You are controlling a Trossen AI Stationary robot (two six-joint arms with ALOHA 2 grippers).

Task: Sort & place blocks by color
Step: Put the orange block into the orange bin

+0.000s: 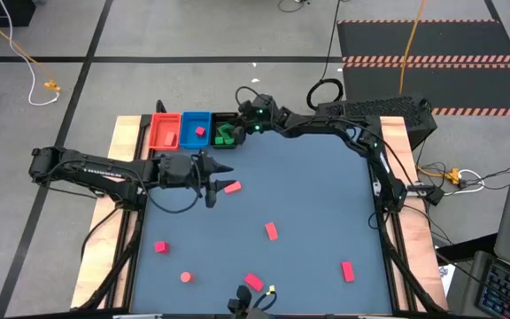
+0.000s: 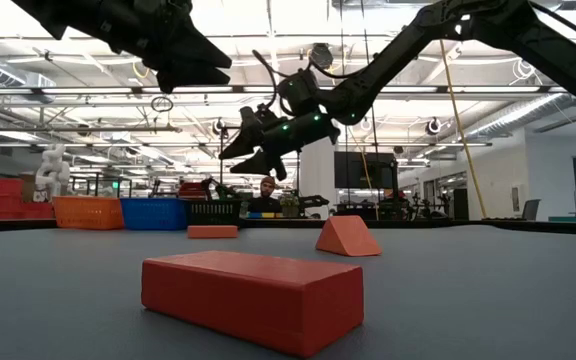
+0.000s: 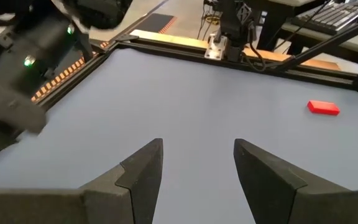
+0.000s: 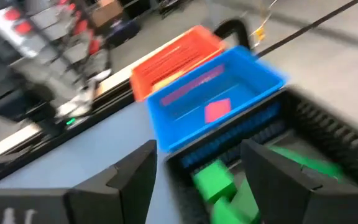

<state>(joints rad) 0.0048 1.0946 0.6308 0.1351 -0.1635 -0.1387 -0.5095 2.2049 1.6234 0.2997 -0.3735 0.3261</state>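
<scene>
At bench's far edge, right gripper (image 1: 230, 129) hovers over black tray (image 1: 219, 118), fingers apart, empty; green blocks (image 1: 227, 134) inside. Blue tray (image 1: 194, 119) holds one pink block (image 1: 200, 132); red tray (image 1: 163, 131) holds a red one. Left gripper (image 1: 215, 184), fingers apart, near red bar (image 1: 232, 187). Six red blocks lie loose; sorting roughly half done.

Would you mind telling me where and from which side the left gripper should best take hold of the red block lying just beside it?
Probably from straight above, across its short width. The red block is a short bar lying flat, turned diagonally, with bare table all round. The left gripper, open beside it, would likely need turning to close on the long faces.
</scene>
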